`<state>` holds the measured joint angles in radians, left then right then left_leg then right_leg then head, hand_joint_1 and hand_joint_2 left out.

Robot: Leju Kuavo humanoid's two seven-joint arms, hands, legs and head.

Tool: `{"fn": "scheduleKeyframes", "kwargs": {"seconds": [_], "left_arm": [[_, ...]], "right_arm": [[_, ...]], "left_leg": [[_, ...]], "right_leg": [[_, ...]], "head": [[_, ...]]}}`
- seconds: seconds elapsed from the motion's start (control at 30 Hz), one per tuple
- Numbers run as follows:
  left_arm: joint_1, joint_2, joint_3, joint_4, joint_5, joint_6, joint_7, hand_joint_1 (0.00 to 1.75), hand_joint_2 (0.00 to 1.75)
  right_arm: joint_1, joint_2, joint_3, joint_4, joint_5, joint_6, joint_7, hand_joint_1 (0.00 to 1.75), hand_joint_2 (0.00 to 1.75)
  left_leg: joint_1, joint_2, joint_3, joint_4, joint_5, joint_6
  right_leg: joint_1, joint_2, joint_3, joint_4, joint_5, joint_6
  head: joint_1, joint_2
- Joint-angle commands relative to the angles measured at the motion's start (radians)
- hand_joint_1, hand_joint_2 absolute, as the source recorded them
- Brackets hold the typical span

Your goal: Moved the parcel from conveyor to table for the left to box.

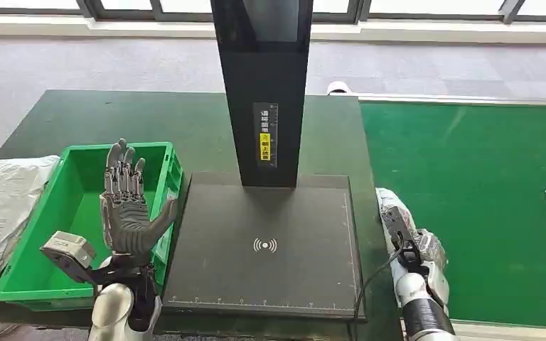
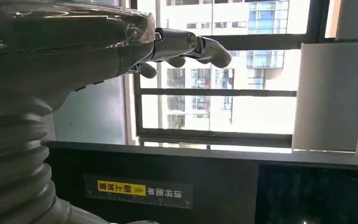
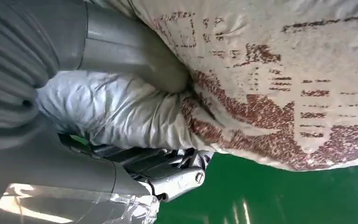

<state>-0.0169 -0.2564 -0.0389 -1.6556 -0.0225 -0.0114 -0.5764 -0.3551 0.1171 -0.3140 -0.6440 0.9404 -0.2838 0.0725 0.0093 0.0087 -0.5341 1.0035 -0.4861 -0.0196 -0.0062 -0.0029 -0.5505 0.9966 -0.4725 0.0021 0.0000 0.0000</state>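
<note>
gripping the parcel (image 3: 270, 88) at the conveyor (image 1: 469, 206) edge, right hand (image 1: 414, 245); left hand (image 1: 124, 206) spread.

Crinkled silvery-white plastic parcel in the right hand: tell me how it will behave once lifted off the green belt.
The crinkled silvery-white plastic parcel will probably sag and fold, since its film is already bunched where the right hand grips it. It looks light for its size, being a thin soft bag. The glossy film may slip somewhat against the thumb.
</note>
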Motion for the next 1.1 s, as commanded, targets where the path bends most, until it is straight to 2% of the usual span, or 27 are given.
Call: {"fn": "scheduleKeyframes", "kwargs": {"seconds": [0.03, 0.3, 0.43, 0.6, 0.63, 0.67, 0.7, 0.77, 0.87, 1.0, 1.03, 1.07, 1.1], "left_arm": [[0.011, 0.017, 0.027, 0.002, -0.001, -0.002, 0.001, 0.0, 1.75], [0.026, 0.02, 0.026, -0.017, -0.003, 0.005, 0.006, 0.0, 1.75], [0.04, 0.02, 0.028, -0.036, -0.001, 0.016, 0.007, 0.0, 1.75], [0.042, 0.021, 0.028, -0.037, -0.001, 0.016, 0.007, 0.0, 1.75], [0.046, 0.015, 0.032, -0.041, 0.002, 0.022, 0.003, 0.0, 1.75], [0.048, 0.014, 0.03, -0.042, 0.002, 0.023, 0.003, 0.0, 1.75], [0.048, 0.014, 0.025, -0.037, 0.003, 0.024, 0.0, 0.0, 1.75], [0.041, 0.013, 0.02, -0.026, 0.004, 0.025, -0.004, 0.0, 1.75], [0.037, 0.014, 0.018, -0.021, 0.004, 0.027, -0.006, 0.0, 1.75], [0.034, 0.014, 0.018, -0.019, 0.005, 0.028, -0.006, 0.0, 1.75], [0.034, 0.015, 0.017, -0.019, 0.005, 0.028, -0.006, 0.0, 1.75], [0.03, 0.015, 0.016, -0.013, 0.006, 0.026, -0.008, 0.0, 1.75], [0.021, 0.015, 0.012, -0.003, 0.007, 0.024, -0.009, 0.0, 1.75]], "right_arm": [[0.01, -0.012, 0.041, 0.064, 0.004, 0.014, 0.0, 1.75, 1.75], [0.027, -0.001, 0.038, 0.008, -0.002, -0.019, -0.008, 1.75, 1.75], [0.046, 0.014, 0.036, -0.08, -0.017, -0.118, -0.085, 1.75, 1.75], [0.044, 0.015, 0.038, -0.083, -0.017, -0.116, -0.085, 1.75, 1.75], [0.077, 0.041, 0.036, -0.192, -0.105, -0.315, -0.336, 1.75, 1.75], [0.088, 0.051, 0.037, -0.249, -0.13, -0.343, -0.379, 1.75, 1.75], [0.131, 0.07, 0.048, -0.388, -0.146, -0.352, -0.392, 1.75, 1.75], [0.168, 0.077, 0.063, -0.484, -0.163, -0.369, -0.406, 1.75, 1.75], [0.181, 0.081, 0.065, -0.517, -0.178, -0.381, -0.42, 1.75, 1.75], [0.183, 0.079, 0.066, -0.511, -0.186, -0.384, -0.429, 1.75, 1.75], [0.181, 0.081, 0.064, -0.511, -0.2, -0.404, -0.453, 1.75, 1.75], [0.188, 0.115, 0.011, -0.56, -0.237, -0.414, -0.548, 1.75, 1.75], [0.195, 0.137, -0.017, -0.595, -0.235, -0.414, -0.577, 1.75, 1.75]], "left_leg": [[0.0, -0.001, 0.0, -0.001, 0.001, 0.0], [0.0, -0.004, -0.002, -0.002, 0.001, 0.0], [0.0, -0.005, -0.002, -0.001, 0.001, 0.0], [-0.001, -0.006, -0.006, -0.002, 0.001, 0.0], [-0.001, -0.007, -0.007, -0.001, 0.001, 0.0], [0.0, -0.007, -0.008, -0.001, 0.001, 0.0], [-0.001, -0.008, -0.008, -0.001, 0.001, 0.0], [-0.002, -0.008, -0.01, 0.0, 0.001, 0.0], [-0.002, -0.011, -0.017, 0.0, 0.002, 0.001], [-0.001, -0.01, -0.017, -0.001, 0.002, 0.001], [-0.001, -0.009, -0.016, -0.001, 0.002, 0.001], [-0.001, -0.009, -0.015, -0.002, 0.003, 0.001], [-0.001, -0.01, -0.017, -0.001, 0.002, 0.001]], "right_leg": [[0.0, 0.0, 0.0, -0.001, 0.001, 0.0], [0.0, -0.003, -0.001, -0.002, 0.0, -0.001], [0.0, -0.004, -0.001, -0.001, -0.001, -0.001], [-0.001, -0.004, -0.004, -0.001, -0.001, -0.001], [-0.001, -0.005, -0.005, 0.0, -0.001, -0.001], [-0.001, -0.006, -0.006, 0.0, -0.001, 0.0], [-0.001, -0.007, -0.006, 0.0, -0.001, 0.0], [-0.002, -0.007, -0.009, 0.002, -0.002, -0.001], [-0.004, -0.009, -0.015, 0.004, -0.002, 0.0], [-0.004, -0.009, -0.015, 0.003, -0.001, 0.0], [-0.003, -0.007, -0.014, 0.002, -0.001, 0.0], [-0.004, -0.007, -0.014, 0.002, 0.0, 0.0], [-0.004, -0.008, -0.015, 0.003, -0.001, 0.0]], "head": [[0.0, 0.0], [0.0, 0.0], [0.0, 0.0], [0.0, 0.0], [0.0, 0.0], [0.0, 0.0], [0.0, 0.0], [0.0, 0.0], [0.0, 0.0], [0.0, 0.0], [0.0, 0.0], [0.0, 0.0], [0.0, 0.0]]}}
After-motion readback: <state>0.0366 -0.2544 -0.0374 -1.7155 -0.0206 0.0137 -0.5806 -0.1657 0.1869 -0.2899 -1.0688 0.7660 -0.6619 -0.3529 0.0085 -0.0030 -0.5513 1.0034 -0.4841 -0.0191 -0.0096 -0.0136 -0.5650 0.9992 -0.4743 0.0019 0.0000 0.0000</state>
